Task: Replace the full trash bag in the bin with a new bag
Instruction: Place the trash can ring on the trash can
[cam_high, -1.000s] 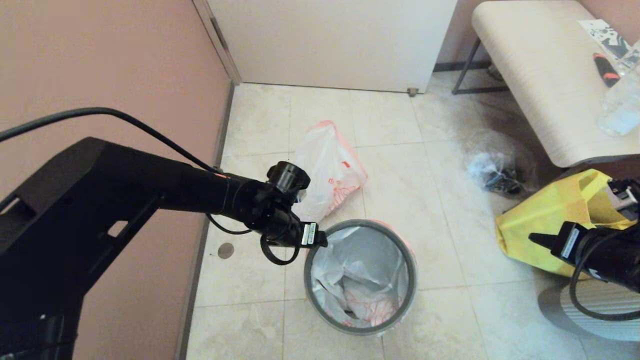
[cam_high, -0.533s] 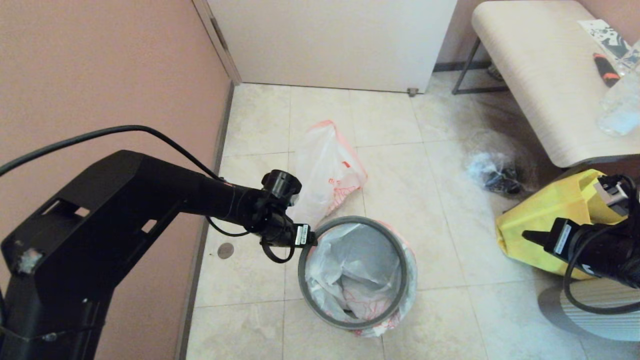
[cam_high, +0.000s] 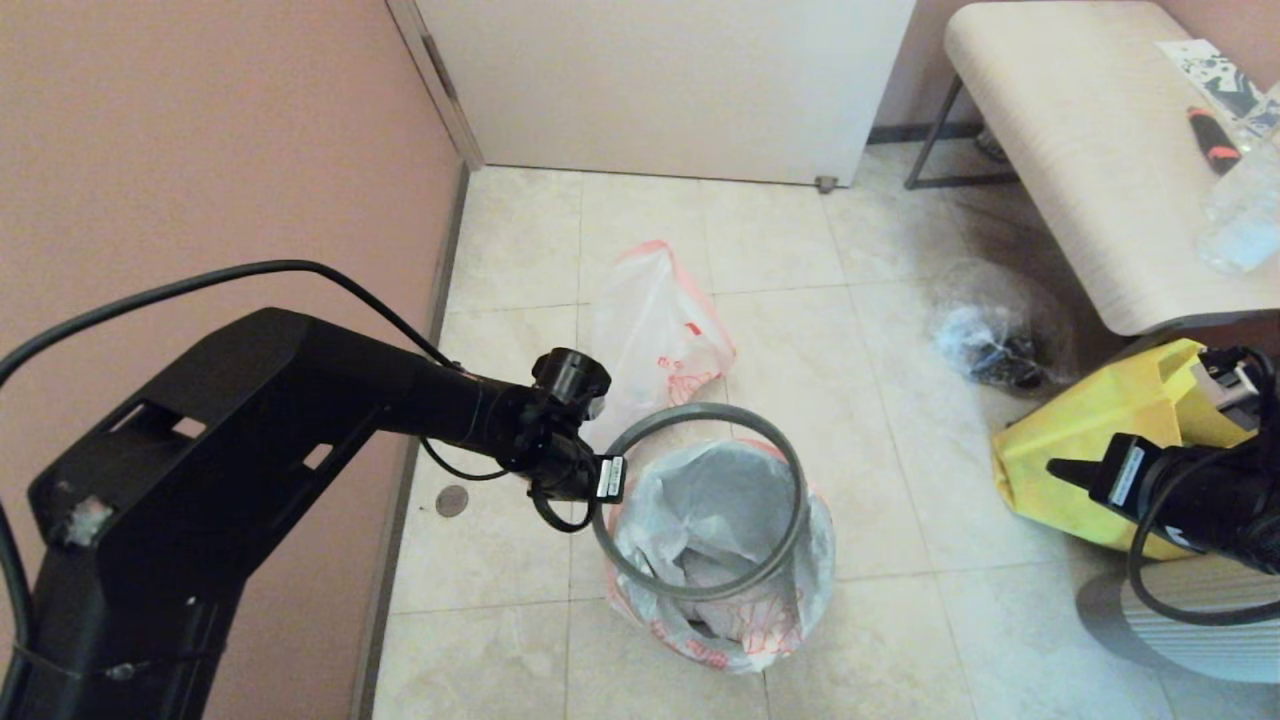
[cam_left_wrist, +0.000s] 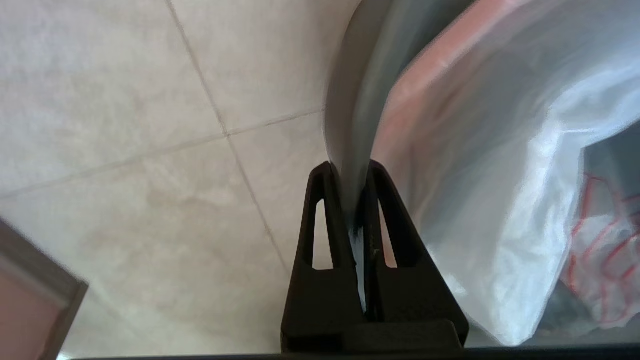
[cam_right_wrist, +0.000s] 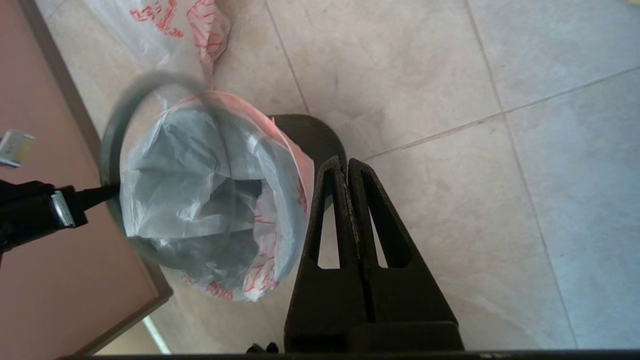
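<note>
My left end effector is clamped on the thin grey ring rim, lifted above the small round black plastic bin. Lift straight, or the thin translucent white bag lining it snags. Right end effector idles pinched shut, far right. Bin wall mostly hidden; bag contents unclear.

Pink wall — beige tiled floor

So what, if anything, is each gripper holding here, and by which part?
The left gripper is shut on the thin grey ring rim, pinching its band at the side nearest the pink wall. The right gripper is shut and holds nothing.
</note>
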